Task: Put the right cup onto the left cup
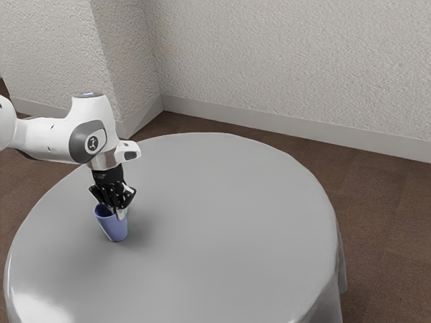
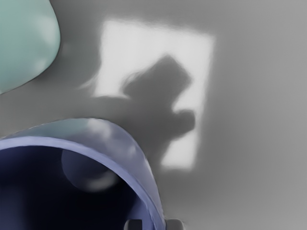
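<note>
The round table [image 1: 236,182] is covered by a grey cloth [image 1: 330,296]. Whether the blue cup [image 1: 116,229] is supported by it cannot be told. Near that cup, a pale green cup [image 2: 26,40] is partly seen.

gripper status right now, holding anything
Gripper: closed on the blue cup at its rim, one finger inside and one outside.

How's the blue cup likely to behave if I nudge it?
The blue cup would probably tip readily, since it narrows toward its base. It seems stiff, judging by its smoothly curved rim. Its glossy outside could prove slippery for the pincer.
</note>
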Robot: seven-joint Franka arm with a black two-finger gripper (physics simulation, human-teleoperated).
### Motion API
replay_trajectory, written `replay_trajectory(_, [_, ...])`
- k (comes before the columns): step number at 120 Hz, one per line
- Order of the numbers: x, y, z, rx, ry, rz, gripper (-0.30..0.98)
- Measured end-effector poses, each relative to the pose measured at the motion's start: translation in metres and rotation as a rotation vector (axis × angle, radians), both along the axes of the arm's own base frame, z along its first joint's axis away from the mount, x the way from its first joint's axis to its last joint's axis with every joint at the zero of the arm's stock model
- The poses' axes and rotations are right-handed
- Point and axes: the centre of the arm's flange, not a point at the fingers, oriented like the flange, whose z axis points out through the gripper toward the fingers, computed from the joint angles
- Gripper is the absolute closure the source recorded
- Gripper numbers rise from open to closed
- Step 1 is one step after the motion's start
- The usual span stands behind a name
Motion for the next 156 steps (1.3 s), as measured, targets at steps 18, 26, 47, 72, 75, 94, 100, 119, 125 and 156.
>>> replay_trajectory(18, [0.002, -0.005, -0.001, 0.001, -0.002, -0.009, 0.77])
replay_trajectory(26, [0.004, -0.012, -0.001, 0.003, -0.004, -0.021, 0.78])
replay_trajectory(47, [0.010, -0.034, 0.023, 0.010, -0.045, -0.062, 0.78])
replay_trajectory(72, [0.012, -0.037, 0.082, 0.018, -0.094, -0.071, 0.79])
replay_trajectory(75, [0.012, -0.038, 0.087, 0.018, -0.094, -0.073, 0.79])
replay_trajectory(94, [0.020, -0.041, 0.121, 0.029, -0.092, -0.094, 0.78])
replay_trajectory(100, [0.024, -0.042, 0.131, 0.037, -0.093, -0.103, 0.78])
replay_trajectory(119, [0.029, -0.045, 0.151, 0.069, -0.081, -0.132, 0.79])
replay_trajectory(125, [0.031, -0.045, 0.153, 0.078, -0.075, -0.138, 0.79])
replay_trajectory(156, [0.045, -0.011, 0.156, 0.116, -0.052, -0.108, 0.79])
